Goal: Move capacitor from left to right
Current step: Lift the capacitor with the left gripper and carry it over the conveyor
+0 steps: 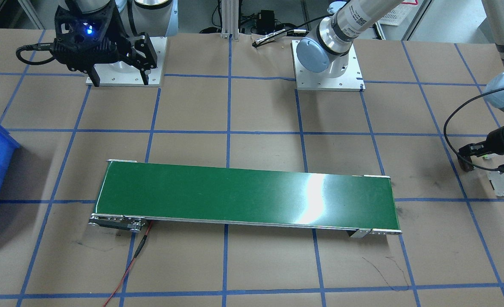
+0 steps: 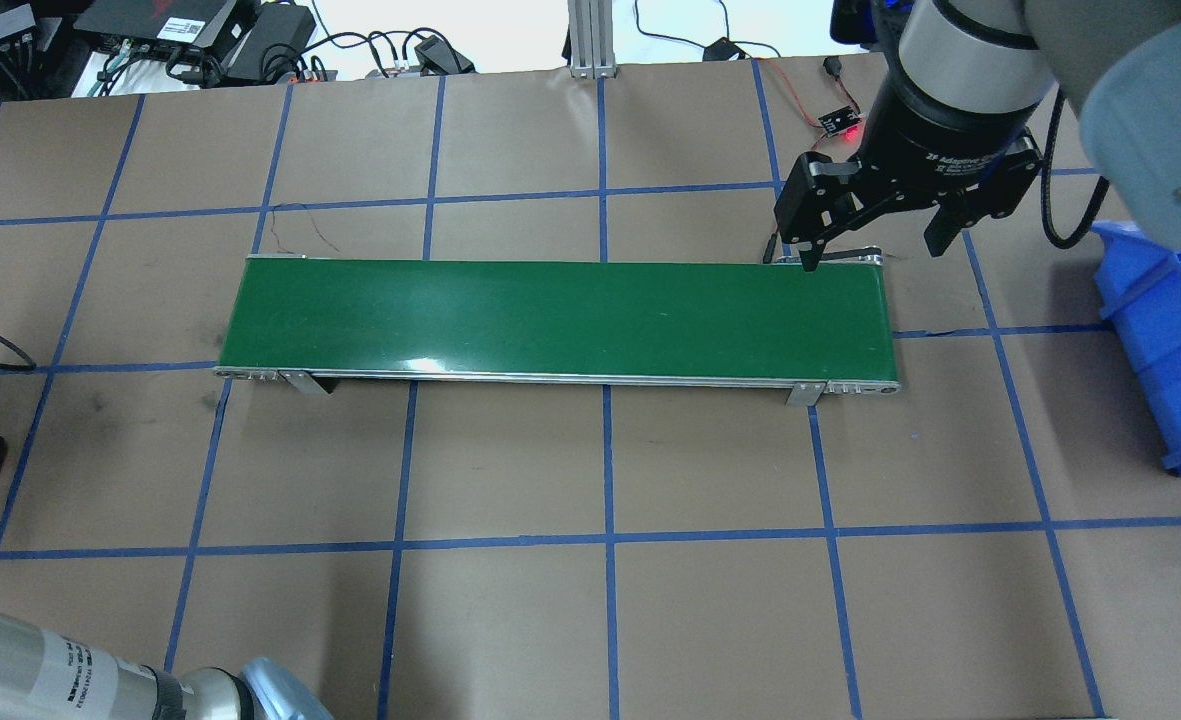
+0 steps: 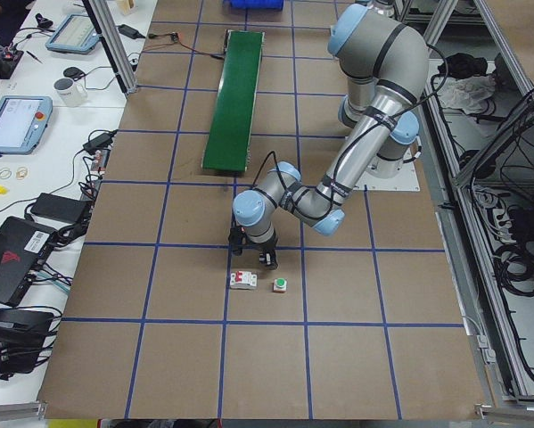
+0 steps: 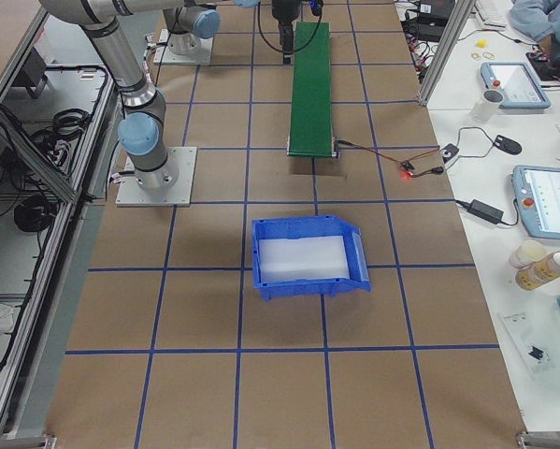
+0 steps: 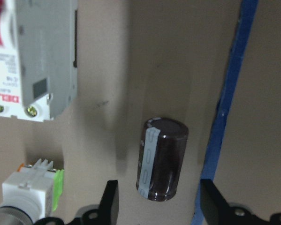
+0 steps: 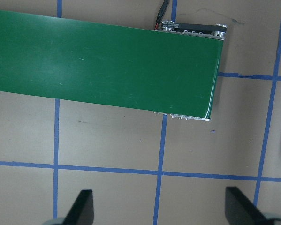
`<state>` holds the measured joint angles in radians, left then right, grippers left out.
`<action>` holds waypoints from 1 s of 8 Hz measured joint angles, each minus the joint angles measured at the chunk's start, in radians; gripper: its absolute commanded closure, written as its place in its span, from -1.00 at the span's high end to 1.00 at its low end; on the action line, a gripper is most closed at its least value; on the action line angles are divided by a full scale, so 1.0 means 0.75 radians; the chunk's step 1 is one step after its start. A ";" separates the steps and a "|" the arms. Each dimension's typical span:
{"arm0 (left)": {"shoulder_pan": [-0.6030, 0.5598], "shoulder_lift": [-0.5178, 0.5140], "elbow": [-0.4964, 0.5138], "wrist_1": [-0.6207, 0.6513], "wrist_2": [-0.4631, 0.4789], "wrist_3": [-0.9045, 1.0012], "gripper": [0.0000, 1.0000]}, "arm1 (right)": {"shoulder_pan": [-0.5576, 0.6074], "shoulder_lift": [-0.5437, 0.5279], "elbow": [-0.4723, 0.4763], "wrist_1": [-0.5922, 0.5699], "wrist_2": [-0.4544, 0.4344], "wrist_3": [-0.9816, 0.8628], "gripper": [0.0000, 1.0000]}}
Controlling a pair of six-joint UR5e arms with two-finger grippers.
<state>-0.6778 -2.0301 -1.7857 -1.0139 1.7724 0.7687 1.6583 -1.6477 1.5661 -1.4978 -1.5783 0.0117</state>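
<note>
Left wrist-mounted: capacitor (image 5: pixel 162 159) between spread left jaws, untouched | breaker (image 5: pixel 37 56) cropped at edge | right jaws spread

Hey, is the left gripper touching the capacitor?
Apart. In the left wrist view the capacitor lies on the table between the open fingers of the left gripper, with bare table showing on both sides of it.

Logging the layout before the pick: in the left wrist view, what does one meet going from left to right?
circuit breaker → capacitor → blue tape line
</note>
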 measured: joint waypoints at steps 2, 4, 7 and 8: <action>0.000 -0.011 0.003 0.004 0.000 0.019 0.17 | -0.001 0.002 0.001 -0.013 0.002 -0.015 1.00; 0.000 -0.017 0.004 0.006 -0.001 0.035 0.17 | -0.006 0.010 0.002 -0.046 0.002 -0.023 1.00; 0.000 -0.037 0.011 0.009 -0.001 0.053 0.11 | -0.011 0.013 0.002 -0.056 0.001 -0.028 1.00; 0.000 -0.042 0.011 0.015 -0.001 0.061 -0.24 | -0.012 0.013 0.002 -0.057 0.000 -0.028 1.00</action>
<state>-0.6780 -2.0619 -1.7771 -1.0029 1.7716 0.8142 1.6495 -1.6379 1.5677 -1.5408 -1.5781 -0.0096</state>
